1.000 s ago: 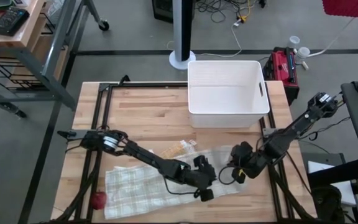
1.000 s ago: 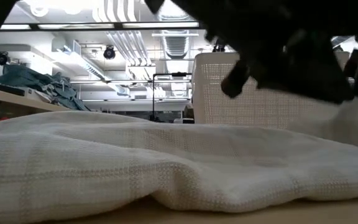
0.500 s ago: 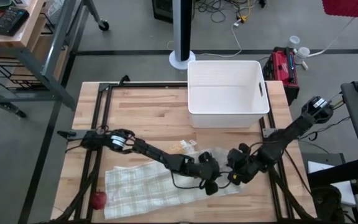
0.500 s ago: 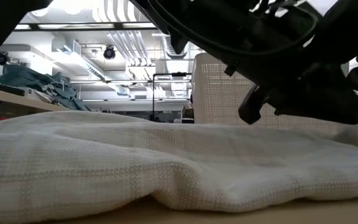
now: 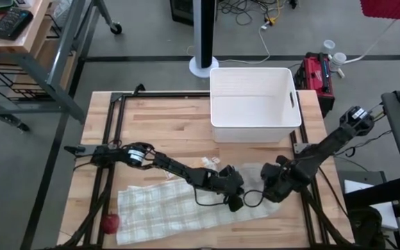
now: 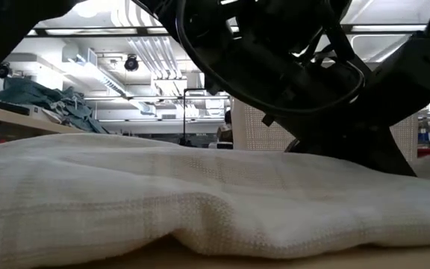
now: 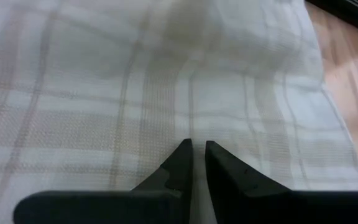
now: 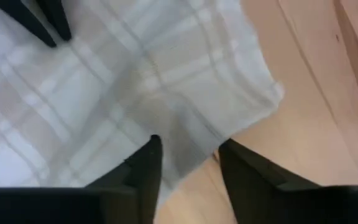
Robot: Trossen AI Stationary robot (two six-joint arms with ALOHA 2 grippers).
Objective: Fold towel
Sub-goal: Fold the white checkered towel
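Note:
A pale checked towel [image 5: 165,208] lies spread along the table's near side, seen close up in the low view [image 6: 163,187]. My left gripper [image 5: 236,203] is low over the towel's right half, well in from its edges. Its fingers are shut to a thin slit [image 7: 196,146] and slant down at the cloth [image 7: 166,74]. My right gripper [image 5: 269,190] stands open [image 8: 188,152] at the towel's right end, pointing steeply down. The towel's edge [image 8: 197,155] runs between its fingers, beside a corner [image 8: 272,93]. The left fingers [image 8: 42,25] also show in the right wrist view. My left gripper's fingertips [image 7: 182,152] are right at the towel's upper face, coming from the table's left and slanting down. Whether they touch the cloth or have any of it between them, I cannot tell. The cloth around them lies flat on the table.
A white bin [image 5: 255,104] stands at the table's far right. A small red thing [image 5: 109,222] lies at the towel's near left corner. Small pale scraps [image 5: 207,162] lie just beyond the towel. Black frame rails [image 5: 110,139] run along the table's sides. Bare wood lies between towel and bin.
My left gripper has sunk toward the towel and gone a little toward the table's right and far edges. My right gripper has tipped more steeply downward. The towel's right end, bunched before, now lies flatter and reaches farther toward the right edge.

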